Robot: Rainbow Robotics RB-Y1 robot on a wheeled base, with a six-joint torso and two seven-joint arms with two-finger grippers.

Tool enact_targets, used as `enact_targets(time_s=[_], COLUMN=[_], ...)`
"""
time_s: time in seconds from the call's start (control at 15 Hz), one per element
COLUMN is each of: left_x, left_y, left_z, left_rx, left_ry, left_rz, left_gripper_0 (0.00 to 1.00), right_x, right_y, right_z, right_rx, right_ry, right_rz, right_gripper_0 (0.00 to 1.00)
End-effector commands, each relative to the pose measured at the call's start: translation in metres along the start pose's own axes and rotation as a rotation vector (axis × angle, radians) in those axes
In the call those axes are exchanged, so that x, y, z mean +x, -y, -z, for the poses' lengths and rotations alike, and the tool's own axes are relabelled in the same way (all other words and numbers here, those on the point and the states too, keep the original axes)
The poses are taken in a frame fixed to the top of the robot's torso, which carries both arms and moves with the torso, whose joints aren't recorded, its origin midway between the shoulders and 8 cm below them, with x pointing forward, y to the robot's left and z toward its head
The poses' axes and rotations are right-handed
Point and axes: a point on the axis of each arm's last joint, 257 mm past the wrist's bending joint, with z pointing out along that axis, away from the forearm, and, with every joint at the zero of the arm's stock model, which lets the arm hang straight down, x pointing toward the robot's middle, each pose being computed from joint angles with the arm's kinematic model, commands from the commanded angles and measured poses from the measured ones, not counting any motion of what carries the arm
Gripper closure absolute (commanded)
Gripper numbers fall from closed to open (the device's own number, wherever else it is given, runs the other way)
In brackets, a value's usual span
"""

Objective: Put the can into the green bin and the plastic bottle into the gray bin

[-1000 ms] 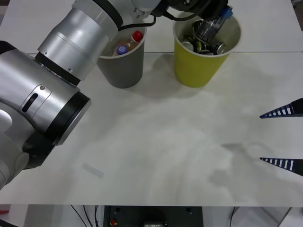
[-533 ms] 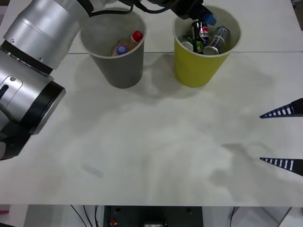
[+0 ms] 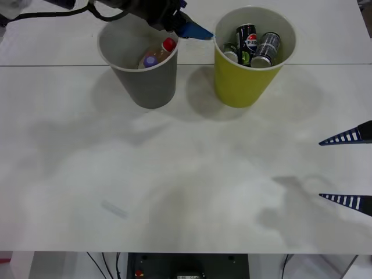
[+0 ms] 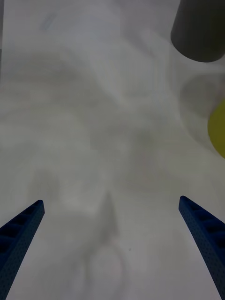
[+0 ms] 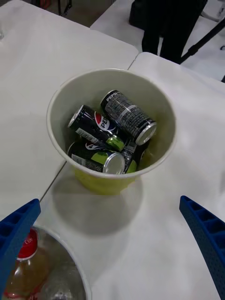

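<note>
Left end effector [image 3: 192,30], wide open and empty, should be lifted up gently so the gray bin [image 3: 139,75] and green bin [image 3: 247,81] are not bumped.

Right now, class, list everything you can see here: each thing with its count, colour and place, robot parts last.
green bin: one, yellow-green, far side of table, right of the gray one.
can: one, silver-gray, inside the green bin.
other cans: at least two, black Pepsi and green-labelled, same bin.
gray bin: one, gray, far left.
bottles: two, red and purple caps, in the gray bin.
table: one, white.
left tool: blue, open, above the bins.
right tool: blue, open, at the table's right edge.
</note>
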Motion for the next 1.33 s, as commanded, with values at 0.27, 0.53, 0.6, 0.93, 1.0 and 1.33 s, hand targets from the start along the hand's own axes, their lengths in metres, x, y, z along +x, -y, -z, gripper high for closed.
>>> enact_targets(time_s=[0.27, 0.53, 0.6, 0.93, 1.0, 1.33], left_x=[0.062, 0.113, 0.125, 0.184, 0.195, 0.246], left_y=[0.012, 0.027, 0.031, 0.049, 0.053, 0.075], left_z=[0.060, 0.087, 0.094, 0.113, 0.116, 0.133], left_rx=[-0.036, -0.041, -0.039, -0.013, -0.010, 0.057], left_ry=[0.041, 0.032, 0.013, -0.045, -0.056, -0.095], left_rz=[-0.037, -0.131, -0.171, -0.314, -0.342, -0.442], left_gripper_0=[0.00, 0.00, 0.00, 0.00, 0.00, 0.00], right_x=[0.000, 0.000, 0.000, 0.000, 0.000, 0.000], right_y=[0.000, 0.000, 0.000, 0.000, 0.000, 0.000], right_z=[0.000, 0.000, 0.000, 0.000, 0.000, 0.000], right_rx=[0.000, 0.000, 0.000, 0.000, 0.000, 0.000], right_ry=[0.000, 0.000, 0.000, 0.000, 0.000, 0.000], right_rz=[0.000, 0.000, 0.000, 0.000, 0.000, 0.000], right_gripper_0=[0.00, 0.00, 0.00, 0.00, 0.00, 0.00])
